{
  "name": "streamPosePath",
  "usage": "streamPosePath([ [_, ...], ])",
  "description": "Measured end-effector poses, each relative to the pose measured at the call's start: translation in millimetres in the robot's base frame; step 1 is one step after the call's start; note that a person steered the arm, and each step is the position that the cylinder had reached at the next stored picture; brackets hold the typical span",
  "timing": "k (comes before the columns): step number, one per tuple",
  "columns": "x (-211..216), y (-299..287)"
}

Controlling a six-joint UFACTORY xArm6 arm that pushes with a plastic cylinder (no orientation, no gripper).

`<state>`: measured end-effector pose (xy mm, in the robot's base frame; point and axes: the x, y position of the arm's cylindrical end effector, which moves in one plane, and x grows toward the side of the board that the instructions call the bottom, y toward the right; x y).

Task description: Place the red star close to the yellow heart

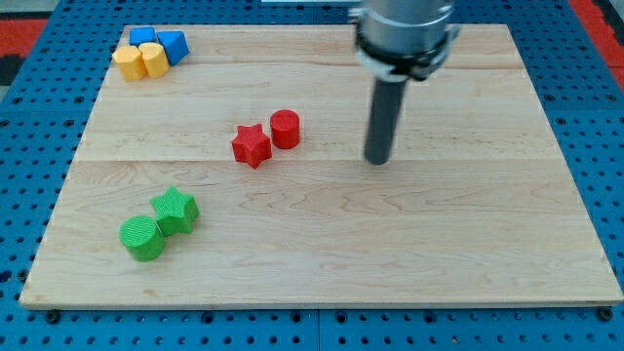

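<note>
The red star (252, 145) lies near the board's middle, touching a red cylinder (285, 129) at its upper right. At the view's top left sit two yellow blocks: one (155, 59) looks like the yellow heart, the other (128, 61) sits to its left; their shapes are hard to tell apart. My tip (377, 159) rests on the board well to the right of the red star, apart from every block.
Two blue blocks (173, 44) (143, 37) sit against the yellow ones at the top left. A green star (176, 210) and a green cylinder (143, 239) lie at the lower left. The wooden board (439, 244) sits on a blue pegboard.
</note>
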<state>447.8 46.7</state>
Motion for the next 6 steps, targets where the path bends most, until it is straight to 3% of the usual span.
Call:
streamPosePath([
  [3, -36, -198],
  [4, -36, -222],
  [6, -96, -246],
])
